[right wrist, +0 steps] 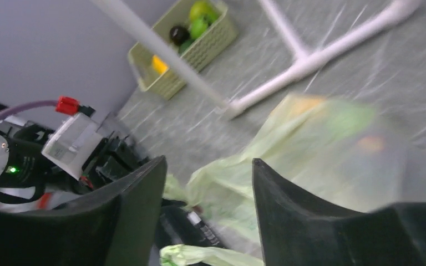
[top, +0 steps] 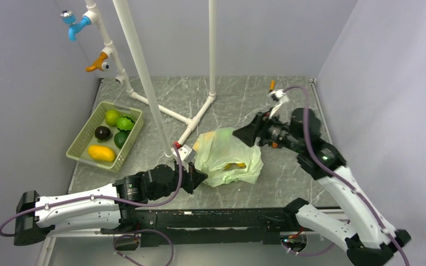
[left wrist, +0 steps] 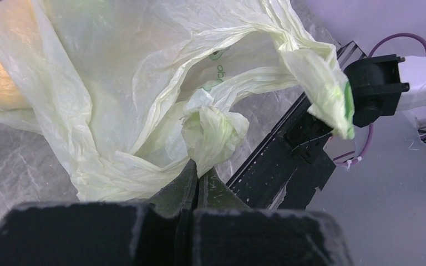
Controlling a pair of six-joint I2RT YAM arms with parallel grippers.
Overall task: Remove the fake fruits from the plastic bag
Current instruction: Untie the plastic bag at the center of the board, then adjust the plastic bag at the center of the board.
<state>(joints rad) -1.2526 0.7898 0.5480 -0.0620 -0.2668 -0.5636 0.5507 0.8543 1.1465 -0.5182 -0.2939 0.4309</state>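
While the left gripper (left wrist: 197,176) pinches a fold of the plastic bag (top: 224,158) at its near-left edge, the right gripper (right wrist: 208,166) hangs agape and empty over its far side. Several fake fruits (top: 110,136) lie in the basket (top: 135,113). A yellow fruit (top: 234,165) shows through the film, so the task looks unfinished.

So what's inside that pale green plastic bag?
Through the plastic bag a yellow-orange fruit shows dimly. The crumpled film covers the rest, so how many fruits are inside cannot be told.
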